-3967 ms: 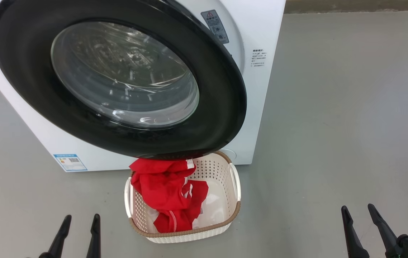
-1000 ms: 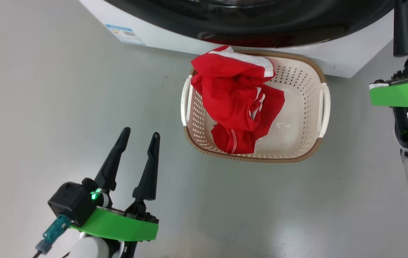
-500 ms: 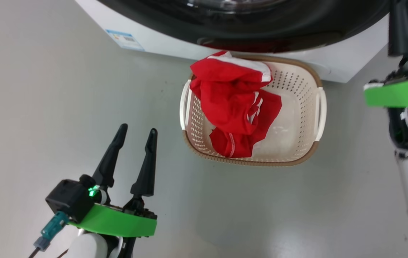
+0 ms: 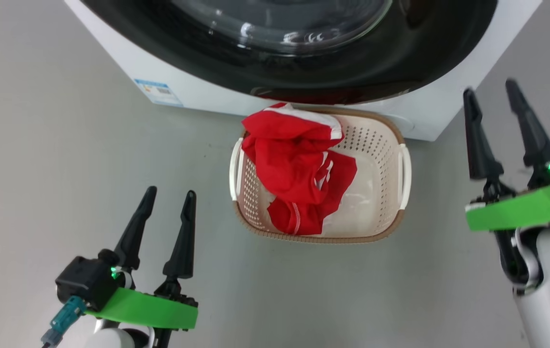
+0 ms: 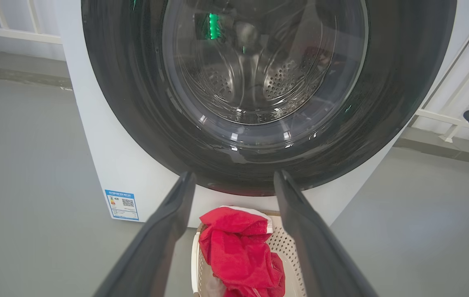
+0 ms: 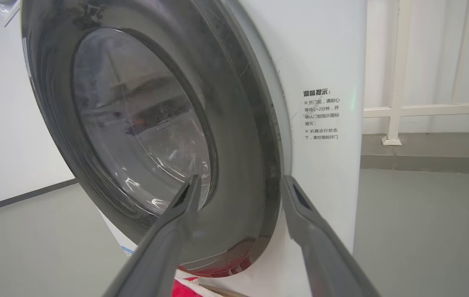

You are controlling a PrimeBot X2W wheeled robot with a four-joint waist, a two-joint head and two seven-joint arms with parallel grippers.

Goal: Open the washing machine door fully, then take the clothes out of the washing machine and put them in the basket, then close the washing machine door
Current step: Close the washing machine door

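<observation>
on the grey floor (image 4: pixel 62 169), just before the washing machine (image 4: pixel 197 99), stood the basket (image 4: pixel 367 238), its far rim under the lower edge of the washing machine door (image 4: pixel 207 53). the red clothes (image 4: pixel 299 164) lay heaped in its left half, draped over the far rim. the door looked flush against the machine's front. the left gripper (image 4: pixel 170 192) hung released and empty, left of the basket. the right gripper (image 4: pixel 489 88), fingers spread and holding nothing, stood by the machine's right corner.

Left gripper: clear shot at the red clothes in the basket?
Probably yes. The left gripper is open, bare floor lies between it and the basket, and the clothes lie uncovered.
</observation>
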